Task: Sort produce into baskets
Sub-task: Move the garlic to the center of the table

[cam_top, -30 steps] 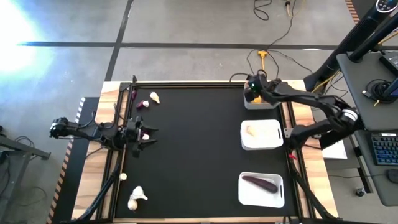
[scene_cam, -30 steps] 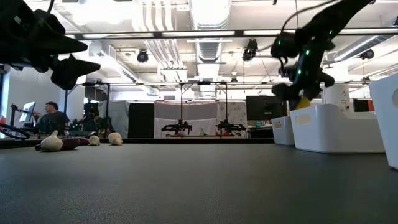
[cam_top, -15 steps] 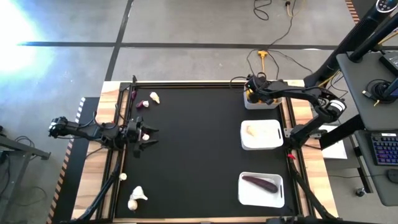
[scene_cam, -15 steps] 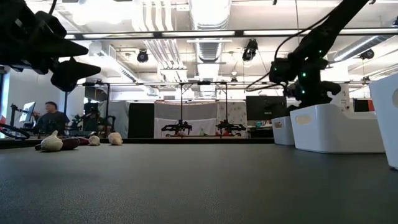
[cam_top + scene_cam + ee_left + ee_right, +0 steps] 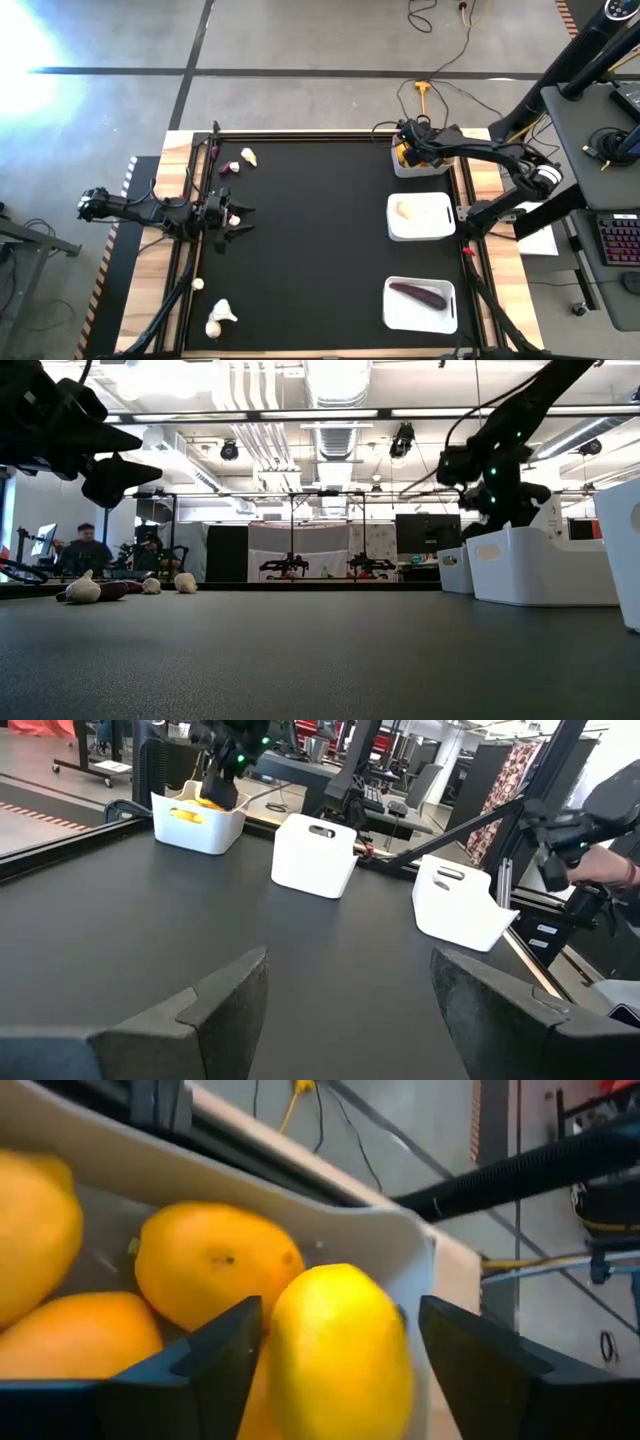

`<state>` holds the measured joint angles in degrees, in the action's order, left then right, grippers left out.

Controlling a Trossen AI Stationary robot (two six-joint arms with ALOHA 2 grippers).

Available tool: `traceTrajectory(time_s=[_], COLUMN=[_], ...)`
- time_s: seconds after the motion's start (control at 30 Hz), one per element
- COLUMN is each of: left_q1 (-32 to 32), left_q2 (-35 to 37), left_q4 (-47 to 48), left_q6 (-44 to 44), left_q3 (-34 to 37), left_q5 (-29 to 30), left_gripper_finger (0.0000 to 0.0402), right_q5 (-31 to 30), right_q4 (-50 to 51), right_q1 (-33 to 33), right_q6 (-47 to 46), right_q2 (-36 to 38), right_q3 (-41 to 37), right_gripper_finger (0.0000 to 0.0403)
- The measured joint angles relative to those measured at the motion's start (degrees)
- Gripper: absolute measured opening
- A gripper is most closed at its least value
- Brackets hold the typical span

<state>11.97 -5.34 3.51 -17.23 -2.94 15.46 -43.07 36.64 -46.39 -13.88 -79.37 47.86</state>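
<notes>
A black desk seen from above. At the upper right of the frame, the right claw reaches into the farthest white basket, its fingers spread wide either side of a lemon lying among other lemons; contact cannot be told. Below it, the middle basket holds a whitish bulb, the lowest basket an eggplant. At centre left, the left claw waits, open wide. More bulbs lie at lower left.

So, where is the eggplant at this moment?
In the high view the eggplant lies alone in the basket at the table's right edge, the one farthest from the lemon basket.
</notes>
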Motion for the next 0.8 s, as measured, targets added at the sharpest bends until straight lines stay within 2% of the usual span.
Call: traceTrajectory(time_s=[0.13,0.27,0.5,0.63,0.8], left_q1=[0.0,0.0,0.0,0.0,0.0], left_q2=[0.0,0.0,0.0,0.0,-0.2], left_q4=[0.0,0.0,0.0,-0.1,-0.1], left_q6=[0.0,0.0,0.0,0.0,0.0], left_q3=[0.0,0.0,0.0,0.0,0.0], left_q5=[0.0,0.0,0.0,0.0,0.0], left_gripper_finger=[0.0259,0.0259,0.0259,0.0259,0.0259], right_q5=[-0.6,-0.7,0.4,4.7,9.9], right_q4=[-0.1,-1.8,-7.4,-17.0,-35.0], right_q1=[2.0,7.3,23.5,34.7,45.0], right_q6=[1.1,1.5,1.5,3.1,8.2], right_q2=[5.0,12.2,20.8,18.8,9.0], right_q3=[0.9,1.3,1.3,0.8,0.8], right_gripper_finger=[0.0297,0.0317,0.0318,0.0312,0.0312])
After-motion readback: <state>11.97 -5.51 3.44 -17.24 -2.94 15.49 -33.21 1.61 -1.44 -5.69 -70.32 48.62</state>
